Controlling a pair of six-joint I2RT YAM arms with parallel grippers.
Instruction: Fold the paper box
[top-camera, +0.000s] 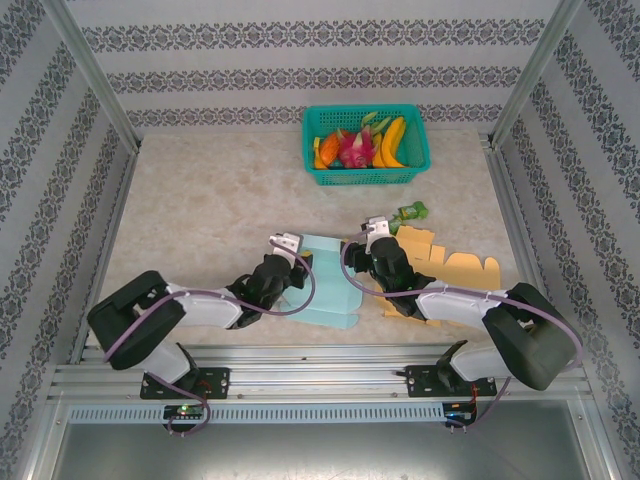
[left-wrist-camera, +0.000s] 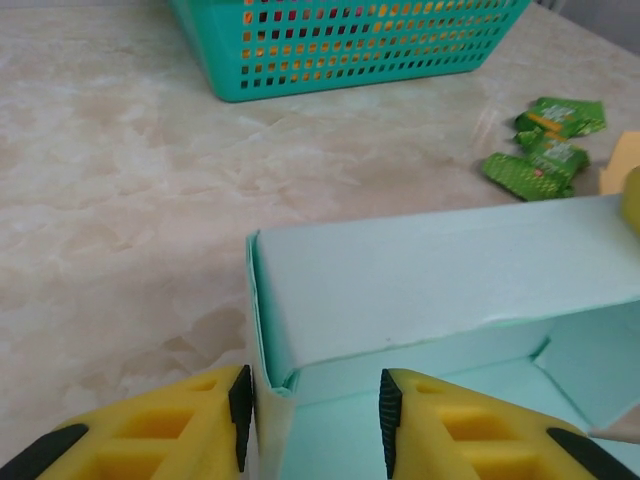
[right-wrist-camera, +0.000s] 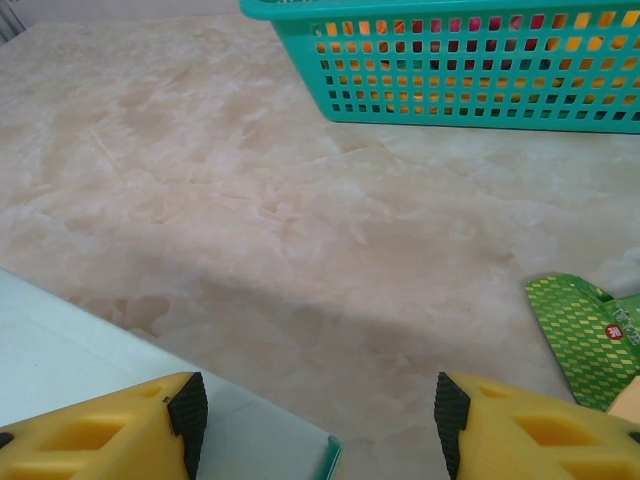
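Note:
The pale teal paper box (top-camera: 328, 285) lies partly folded on the table between the two arms, its open inside facing up (left-wrist-camera: 440, 300). My left gripper (top-camera: 291, 256) stands open at the box's left end. It straddles the left wall (left-wrist-camera: 312, 405): the left pad (left-wrist-camera: 240, 405) is outside against the wall and the right pad (left-wrist-camera: 390, 410) is inside the box. My right gripper (top-camera: 370, 238) is open (right-wrist-camera: 312, 412) at the box's far right corner (right-wrist-camera: 110, 375), with the corner between its fingers.
A teal basket (top-camera: 412, 168) holding fruit stands at the back of the table (right-wrist-camera: 450, 70). Green snack packets (top-camera: 408, 213) (left-wrist-camera: 545, 150) (right-wrist-camera: 580, 335) lie right of the box. A flat tan cardboard blank (top-camera: 455, 270) lies under the right arm.

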